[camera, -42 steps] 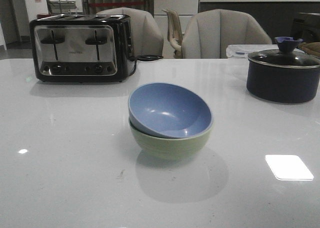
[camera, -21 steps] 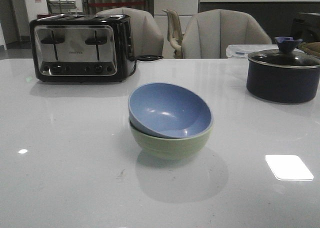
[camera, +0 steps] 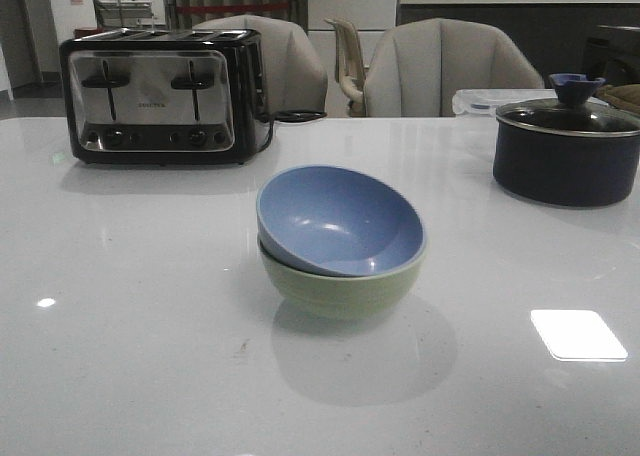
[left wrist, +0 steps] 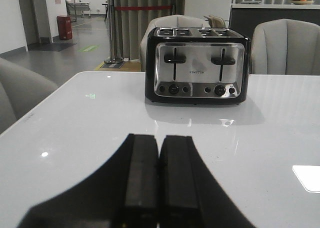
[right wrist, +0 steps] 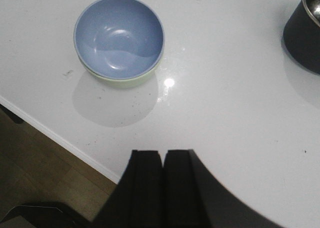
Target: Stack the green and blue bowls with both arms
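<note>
The dusty blue bowl [camera: 338,219] sits tilted inside the pale green bowl [camera: 340,288] at the middle of the white table. The stack also shows in the right wrist view, the blue bowl [right wrist: 119,36] over the green bowl's rim [right wrist: 122,81]. Neither arm shows in the front view. My left gripper [left wrist: 159,138] is shut and empty, high over the table, facing the toaster. My right gripper [right wrist: 163,153] is shut and empty, high above the table's near edge, well apart from the bowls.
A black-and-chrome toaster [camera: 160,96] stands at the back left, also in the left wrist view [left wrist: 196,64]. A dark navy lidded pot [camera: 566,144] stands at the back right. Grey chairs [camera: 440,68] line the far side. The table edge [right wrist: 60,140] drops to the floor.
</note>
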Action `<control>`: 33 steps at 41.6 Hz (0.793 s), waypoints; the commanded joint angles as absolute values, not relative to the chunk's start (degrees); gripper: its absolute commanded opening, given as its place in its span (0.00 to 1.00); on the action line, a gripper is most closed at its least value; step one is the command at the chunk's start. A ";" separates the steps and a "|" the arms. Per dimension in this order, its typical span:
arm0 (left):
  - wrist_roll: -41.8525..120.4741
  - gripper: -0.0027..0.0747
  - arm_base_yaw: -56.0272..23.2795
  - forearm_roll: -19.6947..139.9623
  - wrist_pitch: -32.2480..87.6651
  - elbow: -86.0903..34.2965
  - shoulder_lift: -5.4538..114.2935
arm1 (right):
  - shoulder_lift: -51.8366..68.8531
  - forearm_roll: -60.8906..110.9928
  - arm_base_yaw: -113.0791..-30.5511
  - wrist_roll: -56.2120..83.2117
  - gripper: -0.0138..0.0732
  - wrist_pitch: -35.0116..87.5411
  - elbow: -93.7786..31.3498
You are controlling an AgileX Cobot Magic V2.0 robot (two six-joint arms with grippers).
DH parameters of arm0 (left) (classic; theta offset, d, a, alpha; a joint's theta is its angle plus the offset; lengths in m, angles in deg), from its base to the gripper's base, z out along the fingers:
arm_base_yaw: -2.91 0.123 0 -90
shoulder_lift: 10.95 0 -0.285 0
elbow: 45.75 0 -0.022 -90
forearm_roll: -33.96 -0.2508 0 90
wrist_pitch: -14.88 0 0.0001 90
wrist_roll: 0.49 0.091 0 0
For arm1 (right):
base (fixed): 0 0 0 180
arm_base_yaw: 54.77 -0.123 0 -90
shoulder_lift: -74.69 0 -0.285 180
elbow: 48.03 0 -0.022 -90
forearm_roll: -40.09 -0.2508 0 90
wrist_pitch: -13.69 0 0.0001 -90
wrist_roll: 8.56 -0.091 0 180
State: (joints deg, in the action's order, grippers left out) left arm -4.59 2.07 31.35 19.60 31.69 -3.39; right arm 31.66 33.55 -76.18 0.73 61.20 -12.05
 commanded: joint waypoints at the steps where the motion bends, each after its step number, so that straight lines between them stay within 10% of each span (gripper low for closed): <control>1: -4.96 0.17 2.25 31.86 14.04 32.86 -4.64 | 31.62 33.49 -76.06 1.23 0.21 57.59 -13.50; 19: -4.96 0.17 2.25 31.86 14.04 32.86 -4.64 | 32.79 33.79 -75.84 1.23 0.21 57.26 -13.02; 33: -4.96 0.17 2.25 31.86 14.04 32.86 -4.64 | 49.94 35.54 -58.25 1.23 0.21 38.06 4.51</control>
State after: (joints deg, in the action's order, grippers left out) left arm -4.59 2.07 31.35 19.48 31.69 -3.39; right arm 46.80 35.26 -61.04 0.73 47.88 1.96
